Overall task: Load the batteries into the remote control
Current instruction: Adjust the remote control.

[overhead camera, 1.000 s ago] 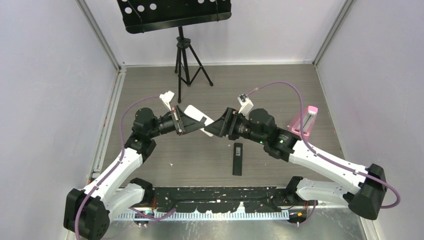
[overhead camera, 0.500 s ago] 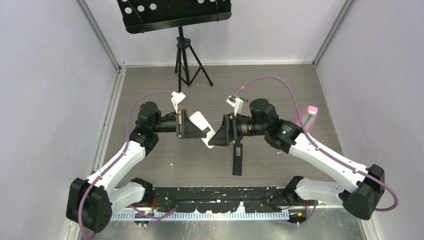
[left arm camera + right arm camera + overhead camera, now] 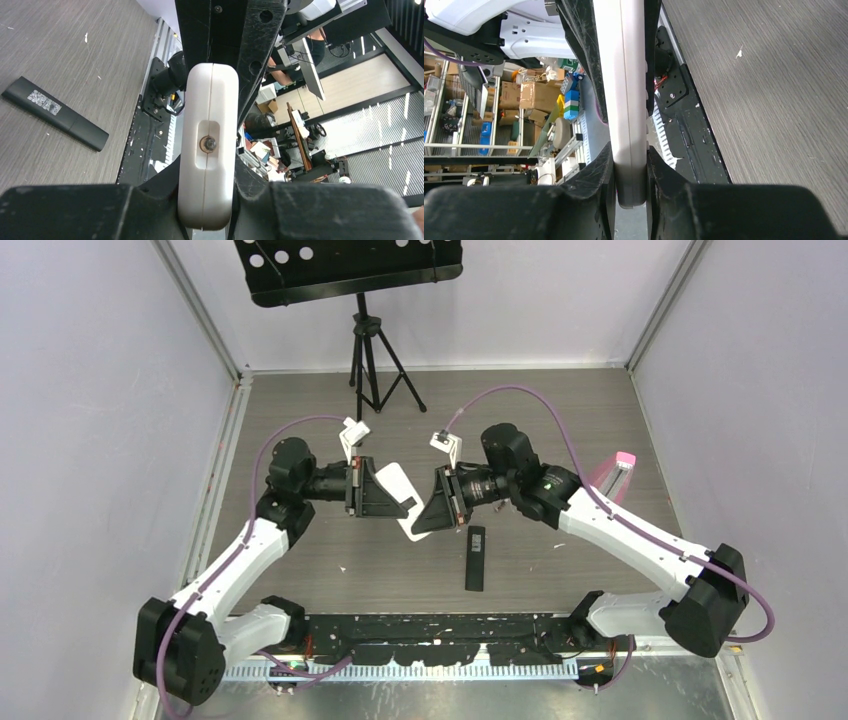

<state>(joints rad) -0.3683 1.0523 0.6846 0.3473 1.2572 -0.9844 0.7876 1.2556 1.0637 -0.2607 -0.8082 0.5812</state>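
Both hands meet in mid-air over the grey wood-grain tabletop point(image 3: 560, 410), sharing one thing: a long, flat white plastic remote w/ rounded ends point(image 3: 392, 480), held clear of the surface and tilted. The left hand point(image 3: 398, 502) is clamped on it. In the left wrist view its two dark fingers point(image 3: 162, 182) press in on either side of the remote point(image 3: 207, 125) w/ no gap showing. A narrow seamed face w/ a small recessed infrared light points at the cam. The right hand point(image 3: 422, 521) grips the same remote from the opposite side, right next to the left hand. In the right wrist view its fingers point(image 3: 600, 167) sit tight against both flat faces of the white body point(image 3: 626, 90), which runs straight out from btwn them, seen edge-on. Each wrist cam also catches the other hand's black fingers farther along the remote: the right hand point(image 3: 235, 45) past the left's grip, the left hand point(image 3: 579, 45) past the right's. A slim black rectangular remote point(image 3: 475, 557) lies flat on the tabletop just below the right hand, toward the arm bases, touching neither hand. The left wrist view shows a pale label patch on it point(image 3: 55, 112). A pink-topped boxy object point(image 3: 612, 478) sits well off to the right hand's outer side. A black perforated music stand on a tripod point(image 3: 345, 265) stands beyond both hands, at the far wall.
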